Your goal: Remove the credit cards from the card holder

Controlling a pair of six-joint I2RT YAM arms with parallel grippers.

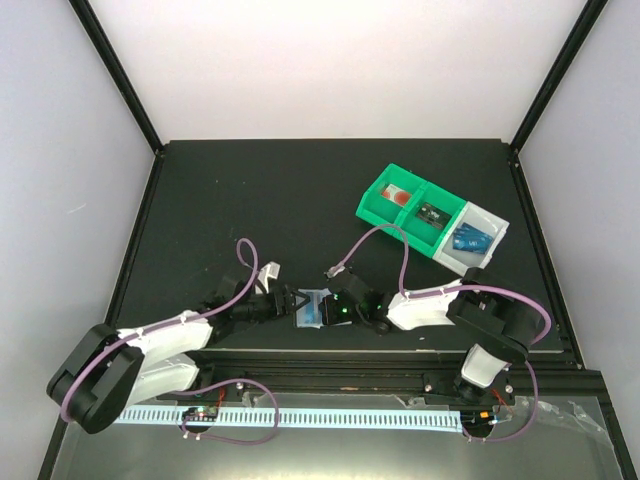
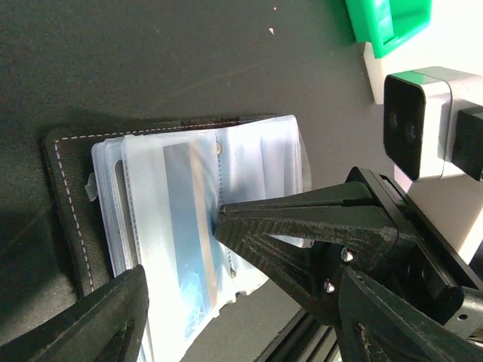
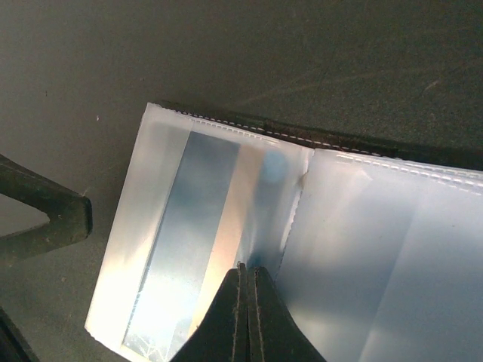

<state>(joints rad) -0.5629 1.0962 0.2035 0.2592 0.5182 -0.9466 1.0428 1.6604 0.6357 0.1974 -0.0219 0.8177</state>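
**Card holder open between both grippers, one card inside a sleeve**

I see the card holder [image 1: 312,308] lying open on the black table [image 1: 250,200] at the 6 o'clock edge, just ahead of the arm bases. Its clear sleeves are fanned over the dark stitched cover.

The left gripper [image 2: 181,253] sits at the holder's 9 o'clock. Its jaws are spread, both fingers clear of the top sleeve.

The right gripper [image 3: 243,265] comes in from 3 o'clock. Its jaws are pressed together, tips on the plastic just beside the seam. I cannot tell whether a sleeve leaf is caught between them.

A credit card [image 2: 192,226] shows through the top sleeve.

At 2 o'clock from the holder, well apart, stands the green-and-grey tray [image 1: 375,203], with a loose blue card [image 1: 470,240] in its grey end compartment.
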